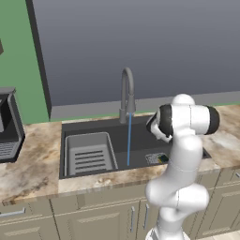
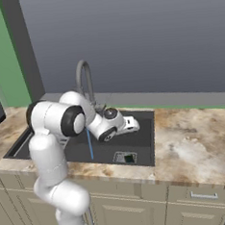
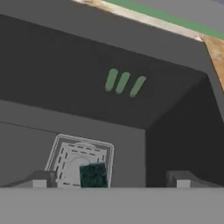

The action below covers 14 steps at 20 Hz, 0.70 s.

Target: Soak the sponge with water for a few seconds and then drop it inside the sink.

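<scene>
With its jaws spread wide and empty, the two-finger tool [image 3: 109, 179] hung over the dark charcoal sink [image 1: 93, 125], the tiny yellow-and-green sponge [image 3: 93, 174] lay on the square drain grate [image 3: 78, 159], so a straight upward retreat looked cleanest.
</scene>
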Motion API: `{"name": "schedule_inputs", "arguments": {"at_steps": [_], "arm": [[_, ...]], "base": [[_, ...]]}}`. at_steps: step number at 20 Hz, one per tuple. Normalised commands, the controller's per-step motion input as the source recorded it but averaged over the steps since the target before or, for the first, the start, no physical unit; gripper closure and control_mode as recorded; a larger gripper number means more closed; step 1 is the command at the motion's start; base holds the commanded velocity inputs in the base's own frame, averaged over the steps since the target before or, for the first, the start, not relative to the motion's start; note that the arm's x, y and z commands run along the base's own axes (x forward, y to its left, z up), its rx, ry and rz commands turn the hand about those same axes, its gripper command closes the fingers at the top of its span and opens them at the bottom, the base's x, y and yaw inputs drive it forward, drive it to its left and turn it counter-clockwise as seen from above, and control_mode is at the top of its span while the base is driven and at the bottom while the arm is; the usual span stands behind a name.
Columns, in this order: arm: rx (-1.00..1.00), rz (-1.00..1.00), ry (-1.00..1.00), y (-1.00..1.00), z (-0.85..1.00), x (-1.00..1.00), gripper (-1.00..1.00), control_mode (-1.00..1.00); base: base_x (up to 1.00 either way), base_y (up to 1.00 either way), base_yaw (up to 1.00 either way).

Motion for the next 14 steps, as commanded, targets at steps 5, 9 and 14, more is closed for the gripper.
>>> {"name": "schedule_inputs", "arguments": {"at_steps": [5, 9, 14], "arm": [[0.02, -0.05, -0.12, -0.09, 0.83, -0.1, -1.0, -1.0], [0.05, -0.04, -0.07, -0.05, 1.0, -0.07, -1.0, -1.0], [0.11, -0.04, -0.02, -0.09, 0.99, -0.22, -1.0, -1.0]], "base": [[0.0, 0.0, 0.0], [0.0, 0.0, 0.0], [0.0, 0.0, 0.0]]}}
